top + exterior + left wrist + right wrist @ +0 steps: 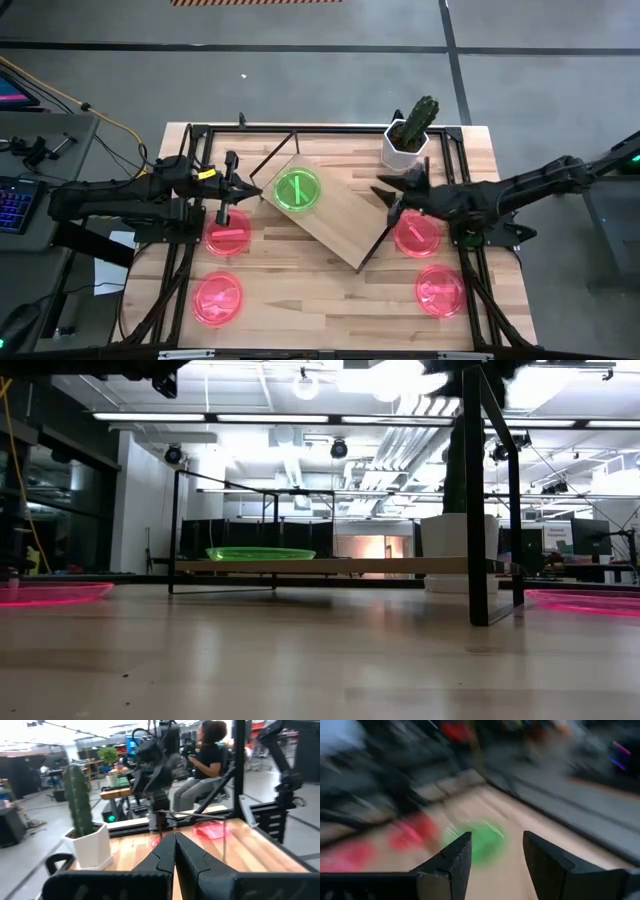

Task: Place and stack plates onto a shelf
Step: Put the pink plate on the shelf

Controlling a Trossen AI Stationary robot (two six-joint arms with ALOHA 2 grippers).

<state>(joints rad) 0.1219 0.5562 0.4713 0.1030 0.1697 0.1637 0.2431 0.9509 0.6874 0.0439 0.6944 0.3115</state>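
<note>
The right wrist view is smeared: only a green patch and red patches on pale wood can be made out past the right arm's own fingers (457, 862), which stand apart with a wide gap. The low view cuts off both arms; it shows dark frame posts, the worktop (300, 660) surface, the green plate on the shelf board and pink plates at both edges.

The shelf (335, 225) lies at an angle across the middle of the worktop (330, 310), its wire frame rising on the far side. One green plate (298, 190) rests on the shelf board near its left end; in the low view it sits flat on the board (260, 553). A second green plate cannot be made out.

Four pink-red plates (228, 236) lie on the worktop, not on the shelf:
- left, near the shelf, partly covered by the left tool (250, 193) and its arm
- left, near edge (217, 298)
- right, near the shelf (417, 235), partly covered by the right arm
- right, near edge (439, 290)

The left tool sits just left of the green plate; its fingers (162, 857) are pressed together, holding nothing. The right tool (383, 192) hovers by the shelf's right edge.

A potted cactus (412, 133) stands at the far right of the worktop. A seated person (205, 765) shows beyond it in the left wrist view.
</note>
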